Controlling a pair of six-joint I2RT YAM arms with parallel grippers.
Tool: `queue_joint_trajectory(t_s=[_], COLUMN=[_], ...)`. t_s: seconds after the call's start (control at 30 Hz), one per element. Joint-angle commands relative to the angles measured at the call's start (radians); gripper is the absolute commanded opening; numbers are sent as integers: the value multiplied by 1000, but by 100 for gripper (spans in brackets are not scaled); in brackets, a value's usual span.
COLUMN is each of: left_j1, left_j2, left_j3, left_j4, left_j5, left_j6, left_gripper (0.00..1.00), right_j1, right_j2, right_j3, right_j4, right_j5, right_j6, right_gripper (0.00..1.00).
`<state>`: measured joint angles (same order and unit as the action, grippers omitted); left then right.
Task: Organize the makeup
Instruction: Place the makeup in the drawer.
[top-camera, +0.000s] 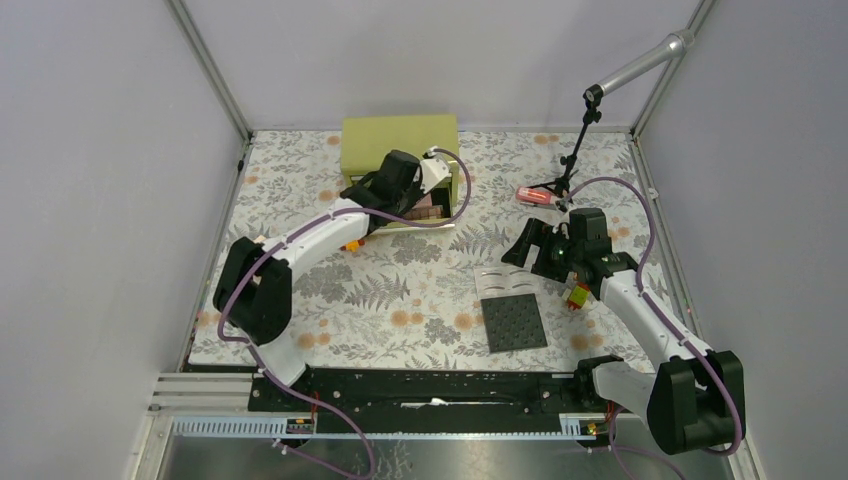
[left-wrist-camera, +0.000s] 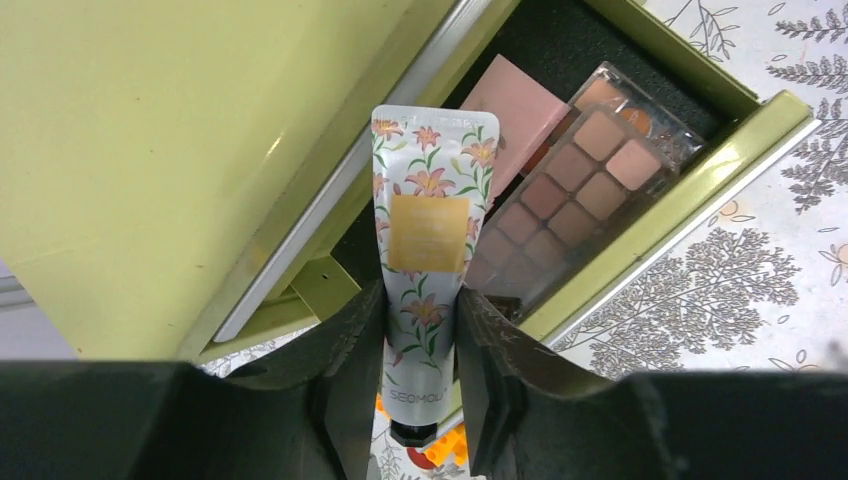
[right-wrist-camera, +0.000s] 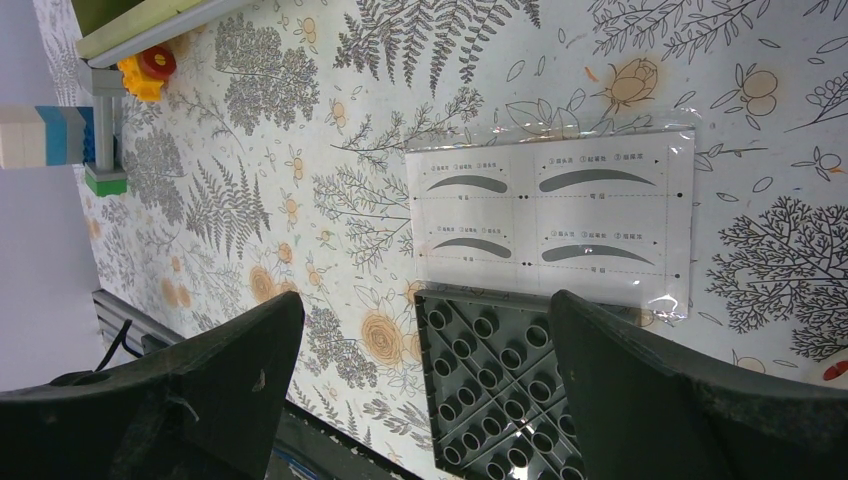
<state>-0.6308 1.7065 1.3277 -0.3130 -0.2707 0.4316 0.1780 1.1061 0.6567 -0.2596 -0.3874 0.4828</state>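
Our left hand (left-wrist-camera: 422, 320) grips the flowered tube (left-wrist-camera: 430, 230) over the open green drawer (left-wrist-camera: 680, 200); our right hand (right-wrist-camera: 425, 310) gapes wide above the worktop (right-wrist-camera: 300, 100)

The box (top-camera: 398, 140) sits at the back of the table (top-camera: 420, 300). In its open drawer (left-wrist-camera: 690, 190) a palette (left-wrist-camera: 575, 195) lies beside a compact (left-wrist-camera: 515, 105). The tube (left-wrist-camera: 428, 240) hangs over the drawer. The sheet (right-wrist-camera: 555, 215) lies just behind the plate (right-wrist-camera: 500, 400), touching it.
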Motion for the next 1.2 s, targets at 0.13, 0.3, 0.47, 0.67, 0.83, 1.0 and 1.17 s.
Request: queue_joint_trajectory(t_s=[0.13, 0.3, 0.47, 0.67, 0.83, 1.0, 1.17], left_j1=[35, 48, 56, 13, -51, -62, -128], left_j2=[24, 116, 112, 9, -81, -178, -191], left_j3=[67, 121, 119, 74, -11, -170, -326], left_j4=[53, 9, 40, 127, 211, 296, 416], left_j5=[137, 72, 56, 48, 14, 246, 329], left_j6=[112, 130, 90, -99, -350, -694, -920], left_gripper=[45, 49, 53, 68, 70, 67, 79], right_j1=[2, 2, 2, 2, 2, 2, 2], right_j2=[-21, -24, -27, -11, 31, 66, 108], right_j3=[11, 8, 6, 3, 9, 21, 19], right_j4=[-12, -15, -15, -21, -22, -28, -39], right_j5=[-22, -18, -7, 57, 106, 181, 281], right_j6=[-9, -12, -11, 9, 23, 18, -10], right_gripper=[100, 100, 100, 100, 100, 100, 100])
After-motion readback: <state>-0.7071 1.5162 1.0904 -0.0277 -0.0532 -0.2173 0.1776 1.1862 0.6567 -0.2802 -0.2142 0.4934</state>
